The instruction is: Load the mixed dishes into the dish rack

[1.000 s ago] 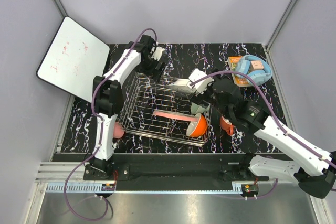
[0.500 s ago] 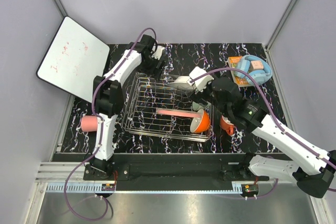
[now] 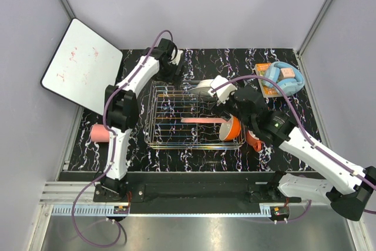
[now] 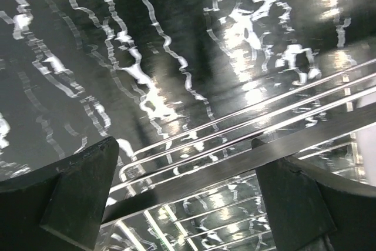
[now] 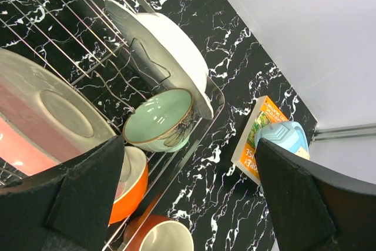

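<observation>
The silver wire dish rack (image 3: 176, 123) sits mid-table. In it are the pink plate (image 3: 202, 120), the orange bowl (image 3: 231, 129) and the white plate (image 3: 204, 88). The right wrist view also shows these: the white plate (image 5: 170, 45), the mint-green bowl (image 5: 161, 119), the orange bowl (image 5: 132, 183) and the pink plate (image 5: 35, 121). The orange mug (image 3: 254, 140) stands on the table just right of the rack. The small pink cup (image 3: 98, 132) lies at the mat's left edge. My left gripper (image 3: 179, 67) is open at the rack's far left corner, with the rim wire (image 4: 194, 168) between its jaws. My right gripper (image 3: 222, 99) is open and empty above the rack's right end.
A white board (image 3: 79, 66) leans at the far left. Light-blue headphones (image 3: 285, 77) lie on an orange book (image 3: 263, 80) at the far right. Grey walls close in the table on three sides.
The rack has swung from tilted to square with the table edge and shifted right. The pink cup has moved from beside the rack out to the mat's left edge. Both grippers moved slightly.
</observation>
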### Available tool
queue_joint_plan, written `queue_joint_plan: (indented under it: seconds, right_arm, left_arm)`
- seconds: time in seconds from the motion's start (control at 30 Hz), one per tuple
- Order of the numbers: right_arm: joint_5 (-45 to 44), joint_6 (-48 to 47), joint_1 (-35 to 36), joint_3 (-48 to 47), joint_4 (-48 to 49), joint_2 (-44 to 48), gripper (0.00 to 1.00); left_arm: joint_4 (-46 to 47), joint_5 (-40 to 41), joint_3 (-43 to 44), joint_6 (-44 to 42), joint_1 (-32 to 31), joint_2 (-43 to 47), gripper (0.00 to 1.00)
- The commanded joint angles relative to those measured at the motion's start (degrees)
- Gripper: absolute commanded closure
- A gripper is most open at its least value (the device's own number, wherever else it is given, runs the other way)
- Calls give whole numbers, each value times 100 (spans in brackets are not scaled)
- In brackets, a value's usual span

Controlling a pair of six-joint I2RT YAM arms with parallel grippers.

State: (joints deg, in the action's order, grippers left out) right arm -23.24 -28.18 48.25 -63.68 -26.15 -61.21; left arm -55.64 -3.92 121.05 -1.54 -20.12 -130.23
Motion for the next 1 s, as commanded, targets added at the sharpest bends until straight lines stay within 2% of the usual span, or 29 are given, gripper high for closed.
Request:
queue_joint_plan:
  seconds: [0.0, 0.23, 0.33, 0.37, 0.47, 0.5, 0.67, 0.7, 0.8, 0.97]
  right_arm:
    - [48, 129, -61, 22, 321, 4, 0]
    - [-4, 208, -123, 180, 514, 39, 0]
    - [-188, 260, -131, 163, 523, -5, 0]
    - [-241, 261, -140, 154, 515, -5, 0]
    - [-330, 270, -140, 215, 515, 13, 0]
    - [-347, 252, -140, 233, 515, 30, 0]
    - [-444, 305, -175, 330, 550, 56, 0]
    - [-444, 287, -176, 339, 541, 57, 0]
    - [-427, 287, -184, 330, 541, 100, 0]
    - [-391, 305, -184, 277, 480, 162, 0]
  left_arm:
    - [141, 1069, 6, -416, 52, 533, 1]
    - [-34, 824, -714, -646, 394, 2097, 1]
    - [-412, 367, -924, -663, 780, 2747, 1]
    - [-596, -52, -1074, -698, 1042, 2958, 1]
    - [-729, -415, -1978, -1057, 1536, 3881, 1]
    - [-747, -451, -2233, -1302, 1659, 4361, 1]
    - [-782, -592, -4228, -1858, 2661, 5621, 1]
    - [-765, -583, -4700, -1954, 2845, 5762, 1]
    - [-624, -487, -5379, -2148, 3540, 6115, 1]
    - [-106, -583, -5812, -2263, 4700, 6265, 1]
